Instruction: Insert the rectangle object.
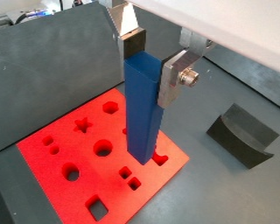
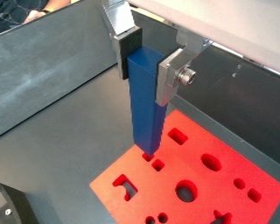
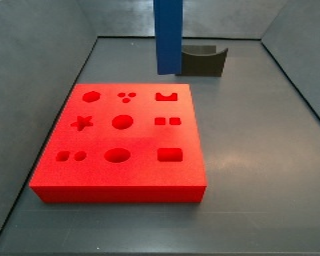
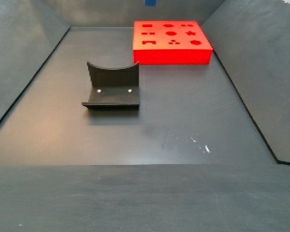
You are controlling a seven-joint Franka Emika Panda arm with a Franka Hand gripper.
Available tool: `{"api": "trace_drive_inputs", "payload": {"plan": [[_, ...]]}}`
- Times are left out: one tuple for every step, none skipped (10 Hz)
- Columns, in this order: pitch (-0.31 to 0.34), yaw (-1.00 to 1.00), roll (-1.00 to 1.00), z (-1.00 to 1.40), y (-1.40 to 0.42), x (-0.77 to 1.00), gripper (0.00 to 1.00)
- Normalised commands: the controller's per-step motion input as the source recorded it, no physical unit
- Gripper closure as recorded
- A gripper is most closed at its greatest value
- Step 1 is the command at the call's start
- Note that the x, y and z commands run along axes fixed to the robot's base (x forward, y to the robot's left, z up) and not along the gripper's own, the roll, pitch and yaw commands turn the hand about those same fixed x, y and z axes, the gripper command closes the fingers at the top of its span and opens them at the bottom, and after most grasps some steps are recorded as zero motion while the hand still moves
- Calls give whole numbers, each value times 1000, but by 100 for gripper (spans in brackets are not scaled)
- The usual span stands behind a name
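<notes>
On the dark grey floor a matte red board is lying; the gripper is clamping the smooth blue rectangle object, its long axis standing upright.

The claw holds the rectangle object upright above the board, its lower end over the board's edge. The notched block sits on the counter apart from the board.

Dark grey matte floor, enclosed by grey walls; small light glints near centre.
</notes>
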Motion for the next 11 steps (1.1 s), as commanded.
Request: {"api": "trace_drive_inputs", "payload": {"plan": [[0, 0, 0, -31, 0, 0, 100], [0, 0, 0, -34, 0, 0, 100], [0, 0, 0, -40, 0, 0, 100], [0, 0, 0, -31, 0, 0, 100], [0, 0, 7, 0, 0, 0, 100], [0, 0, -4, 0, 0, 0, 100], [0, 0, 0, -49, 0, 0, 100], [-54, 66, 214, -137, -531, 66, 100], [-49, 0, 243, -157, -834, 383, 100], [-60, 0, 210, -146, -900, 406, 100], [-60, 0, 180, -117, -917, 454, 100]]}}
